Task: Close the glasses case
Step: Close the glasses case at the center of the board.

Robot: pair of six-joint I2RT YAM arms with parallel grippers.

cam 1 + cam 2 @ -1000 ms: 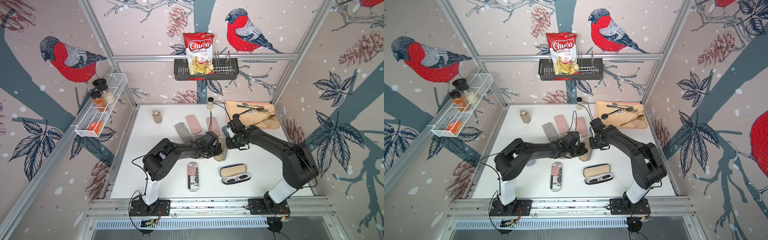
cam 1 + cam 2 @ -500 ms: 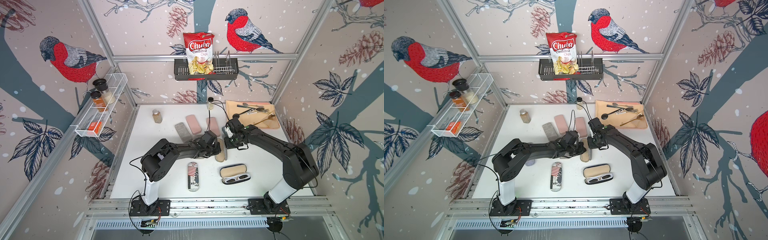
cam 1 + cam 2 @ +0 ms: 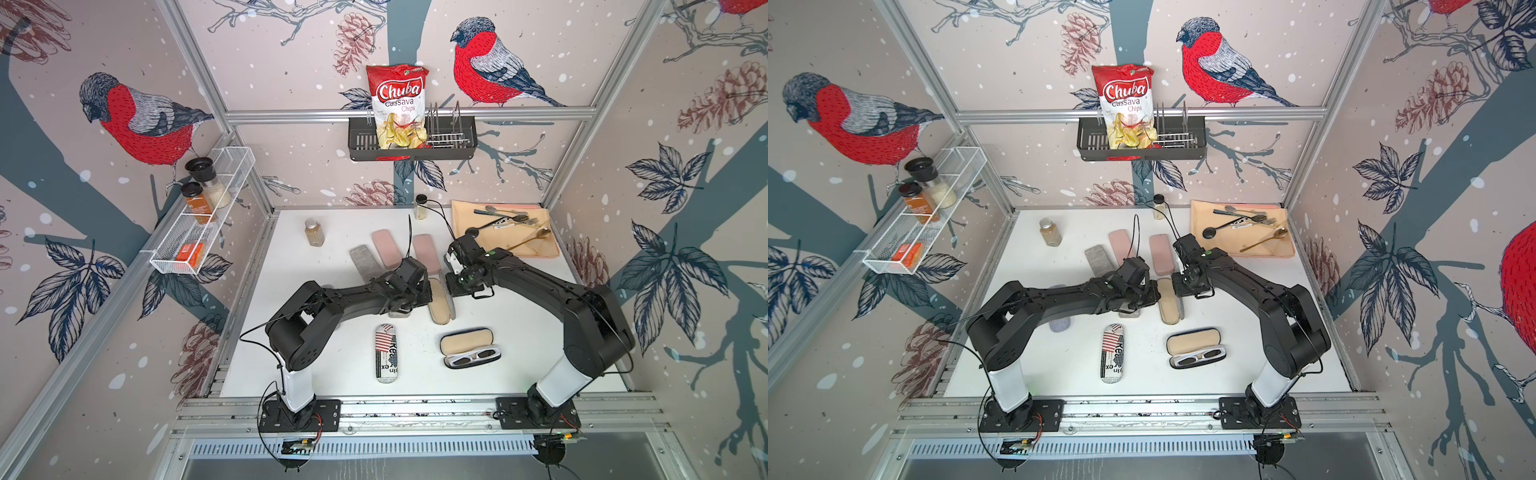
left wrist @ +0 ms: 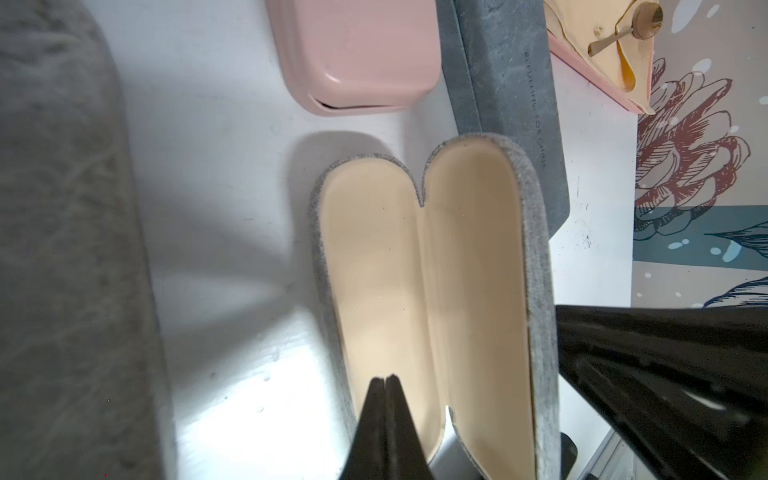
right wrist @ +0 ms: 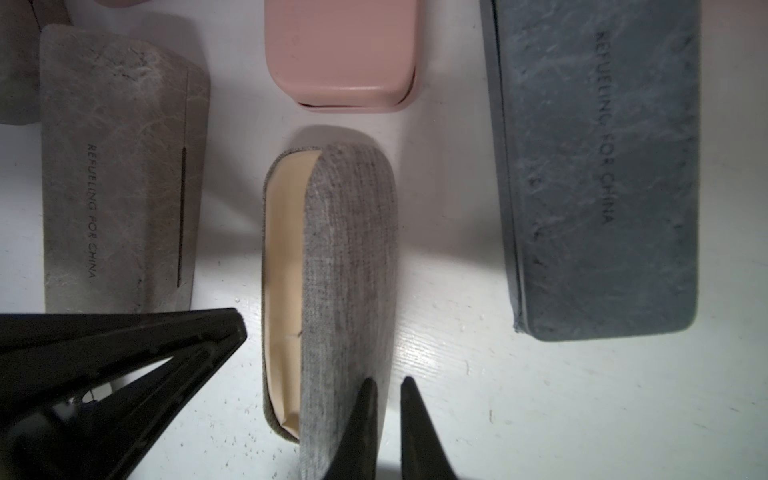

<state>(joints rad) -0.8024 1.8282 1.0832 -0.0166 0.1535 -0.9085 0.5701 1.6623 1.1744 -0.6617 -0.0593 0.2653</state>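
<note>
The red crisp bag [image 3: 397, 109] in the black wall basket [image 3: 453, 143] reads "Chuba Cassava Chips". "REFUELING FOR CHINA" is stamped on two flat boxy cases, a taupe leather-look case [image 5: 120, 178] and a blue-grey case [image 5: 598, 166]. A rounded case printed with a flag and newsprint [image 3: 387, 353] shows only scraps of letters such as "ex". The grey woven-fabric glasses case with cream lining [image 4: 428, 291] lies mid-surface between the two arms, lengthwise away from their bases. Its lid stands wide open, about upright, and its far end is just short of the nearer pink case [image 4: 357, 54]. A second closed pink case [image 3: 384, 253] lies beside that one. The left end effector [image 4: 385, 380] has its fingers pressed together on nothing, tips over the cream lining of the lower half. The right end effector [image 5: 388, 382] has its fingers a narrow slit apart with nothing between them, and one finger [image 5: 361, 415] lies against the outside of the grey lid. The taupe case flanks the grey one on the left arm's side and the blue-grey case flanks it on the right arm's side; the arms cover most of both in the top views. Nearer the bases, an open black case [image 3: 469, 347] holds one pair of sunglasses. The white surface [image 3: 332, 365] also carries two spice jars [image 3: 315, 232] [image 3: 421, 206] and a beige cloth [image 3: 469, 216] with several pieces of cutlery [image 3: 505, 216]. The white wire shelf [image 3: 199, 232] holds two more jars [image 3: 208, 183] and one orange box [image 3: 189, 255].
</note>
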